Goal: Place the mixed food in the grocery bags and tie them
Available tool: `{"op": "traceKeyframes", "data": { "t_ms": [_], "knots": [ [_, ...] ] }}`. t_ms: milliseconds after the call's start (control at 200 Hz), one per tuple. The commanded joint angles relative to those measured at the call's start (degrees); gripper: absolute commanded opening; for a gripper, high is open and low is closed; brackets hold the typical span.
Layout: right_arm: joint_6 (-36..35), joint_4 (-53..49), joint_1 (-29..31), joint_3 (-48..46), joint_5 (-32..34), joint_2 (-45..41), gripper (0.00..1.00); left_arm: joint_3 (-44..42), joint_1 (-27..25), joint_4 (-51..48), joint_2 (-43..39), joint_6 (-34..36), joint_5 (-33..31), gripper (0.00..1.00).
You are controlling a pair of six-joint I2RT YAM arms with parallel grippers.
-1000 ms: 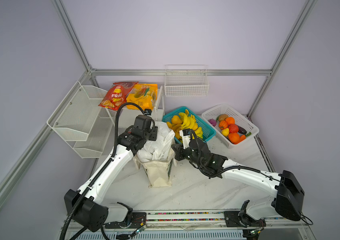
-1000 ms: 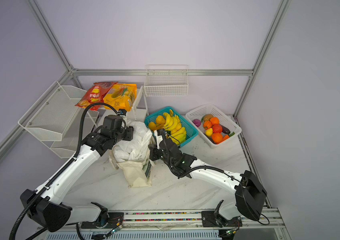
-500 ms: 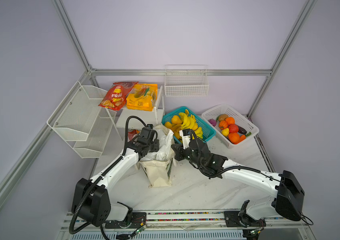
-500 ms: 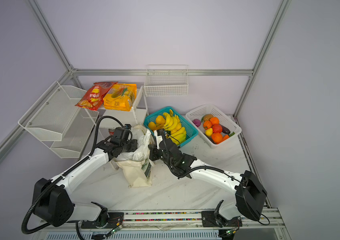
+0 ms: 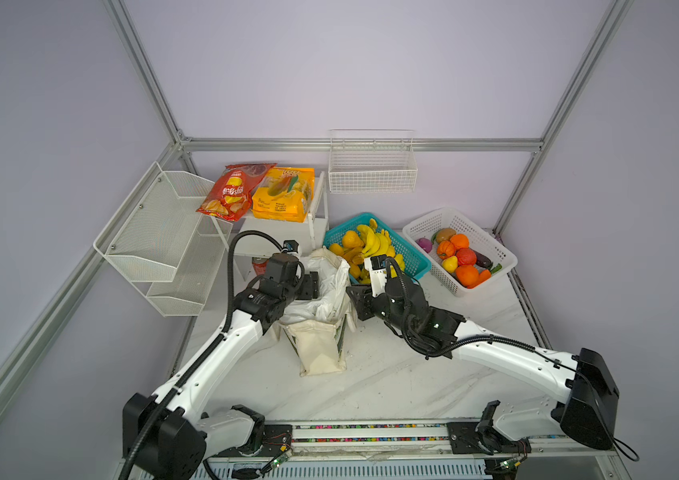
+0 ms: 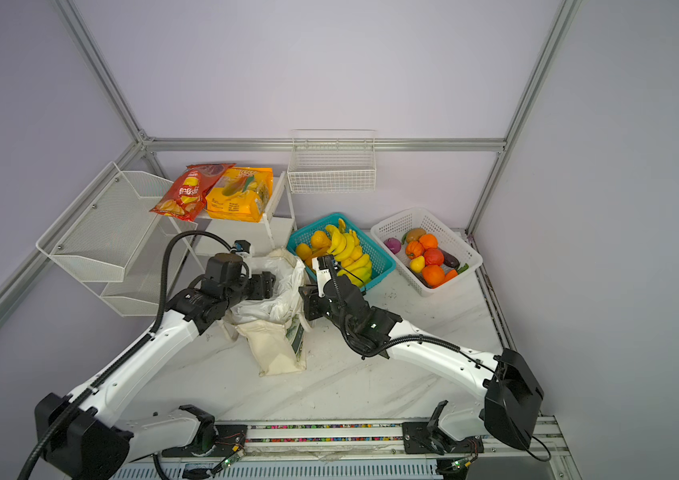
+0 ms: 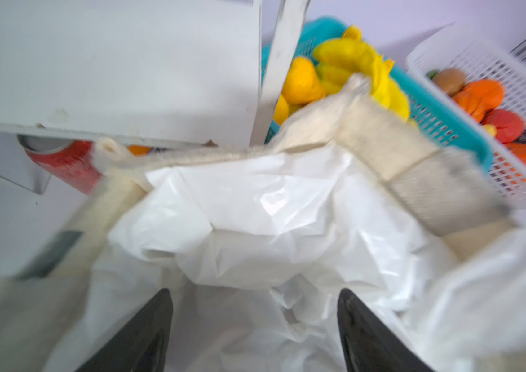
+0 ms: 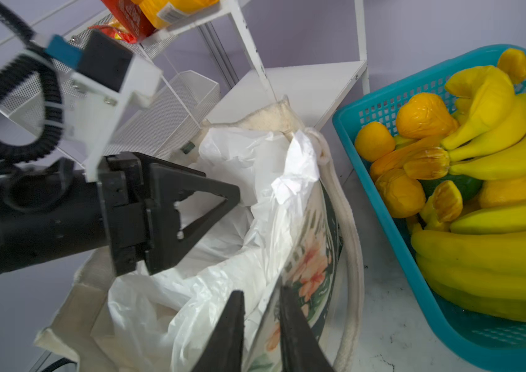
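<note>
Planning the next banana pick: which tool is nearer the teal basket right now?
Right. The right tool sits at the rim of the canvas tote, on the side facing the teal basket. The left tool hangs over the white plastic bag, across the tote from the basket.

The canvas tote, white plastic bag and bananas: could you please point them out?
canvas tote (image 5: pixel 321 349): in a top view, front panel
white plastic bag (image 5: pixel 329 291): in a top view, crinkled upper film
bananas (image 5: pixel 373 245): in a top view, bunch's middle

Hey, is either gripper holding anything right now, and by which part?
Left gripper is open over the plastic bag, holding nothing. Right gripper straddles the canvas tote at its top edge; whether it pinches it cannot be told.
</note>
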Motion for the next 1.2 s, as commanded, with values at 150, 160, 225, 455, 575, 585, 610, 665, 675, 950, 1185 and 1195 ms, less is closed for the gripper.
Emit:
{"op": "traceKeyframes", "data": {
  "t_ms": [150, 160, 225, 455, 575, 585, 610, 665, 675, 950, 1185, 1195],
  "knots": [
    [-1.34, -3.0, 0.24, 4.5, -0.79, 3.19, 0.47, 4.88, 0.22, -1.67, -8.35, 1.24, -4.4, 0.86],
    [-1.31, -3.11, 0.2, 4.61, -0.9, 3.55, 0.47, 4.94, 0.22, -1.97, -8.6, 1.24, -4.74, 0.86],
    [-0.88, -5.19, 0.19, 6.13, 0.27, 5.44, 0.5, 5.13, 0.32, -3.46, -10.07, 1.59, -6.05, 0.86],
    [-0.68, -9.47, 0.39, 8.05, 4.99, 8.31, 0.49, 3.85, 0.31, -5.43, -13.72, 2.27, -6.23, 0.87],
    [-0.33, -11.2, 0.4, 9.05, 4.15, 9.68, 0.27, 3.48, 0.31, -6.2, -14.24, 2.92, -6.54, 0.87],
    [-0.33, -11.51, 0.44, 9.13, 4.15, 9.74, 0.24, 3.47, 0.31, -6.29, -14.29, 3.0, -6.55, 0.87],
    [-0.39, -12.33, 0.46, 9.47, 4.3, 9.56, 0.18, 3.44, 0.31, -6.48, -14.4, 3.05, -6.64, 0.87],
    [-0.33, -14.6, 0.37, 9.93, 5.18, 8.82, 0.06, 3.21, 0.31, -6.55, -14.73, 3.37, -6.51, 0.87],
    [-0.33, -15.13, 0.41, 9.99, 5.33, 8.62, 0.04, 3.2, 0.31, -6.53, -14.83, 3.42, -6.54, 0.87],
    [-7.57, -28.08, -5.91, 11.6, 0.84, -1.94, 0.0, 5.45, 0.4, -7.55, -14.17, 5.66, -5.95, 0.87],
    [-17.32, -34.07, -18.44, 12.11, -13.23, -3.4, 0.0, 5.75, 0.44, -7.15, -13.25, 5.92, -5.59, 0.87],
    [-17.6, -34.1, -18.79, 12.08, -13.44, -3.42, 0.0, 5.75, 0.41, -7.12, -13.16, 5.92, -5.63, 0.87]
  ]
}}
